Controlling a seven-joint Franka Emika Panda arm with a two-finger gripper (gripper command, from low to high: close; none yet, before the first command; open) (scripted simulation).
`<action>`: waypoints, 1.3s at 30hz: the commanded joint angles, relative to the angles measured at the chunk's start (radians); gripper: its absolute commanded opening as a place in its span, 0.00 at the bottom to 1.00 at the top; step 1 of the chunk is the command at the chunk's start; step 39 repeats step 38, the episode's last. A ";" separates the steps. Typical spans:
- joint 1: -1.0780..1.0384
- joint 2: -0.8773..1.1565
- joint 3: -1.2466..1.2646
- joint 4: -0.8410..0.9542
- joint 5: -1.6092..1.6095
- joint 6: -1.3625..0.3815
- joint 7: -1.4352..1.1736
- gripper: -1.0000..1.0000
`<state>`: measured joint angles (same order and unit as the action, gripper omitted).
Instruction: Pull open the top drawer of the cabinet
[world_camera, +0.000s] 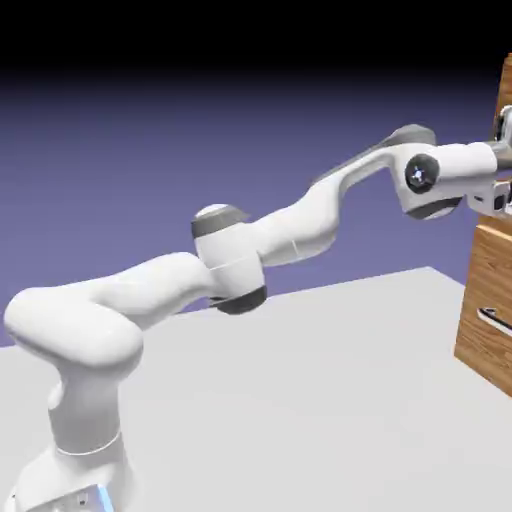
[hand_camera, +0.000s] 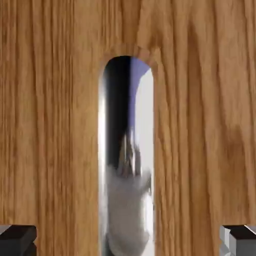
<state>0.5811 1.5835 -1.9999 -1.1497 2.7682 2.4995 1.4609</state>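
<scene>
The cabinet (world_camera: 492, 345) shows as a brown wood-grain strip at the exterior view's right edge. My arm reaches across to it, and my gripper (world_camera: 504, 188) meets the top drawer (world_camera: 506, 95) right at the picture's edge, mostly cut off. In the hand view the top drawer's front (hand_camera: 55, 125) fills the frame. Its silver bar handle (hand_camera: 127, 165) runs up the middle, mirroring my hand. My gripper (hand_camera: 128, 242) straddles the handle. The two grey fingertips (hand_camera: 17, 240) sit far out in the bottom corners, with bare wood between each tip and the bar. The jaws stand open.
A lower drawer front (world_camera: 490, 265) with its own silver handle (world_camera: 493, 319) sits under my hand. The grey table (world_camera: 300, 400) stretches from the robot's base to the cabinet's foot.
</scene>
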 joint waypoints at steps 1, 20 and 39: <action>0.019 0.005 0.001 -0.036 0.003 -0.016 -0.008 0.00; 0.390 0.093 -0.004 -0.725 0.010 -0.321 -0.124 0.00; 0.710 0.167 -0.076 -1.298 -0.093 -0.577 -0.187 1.00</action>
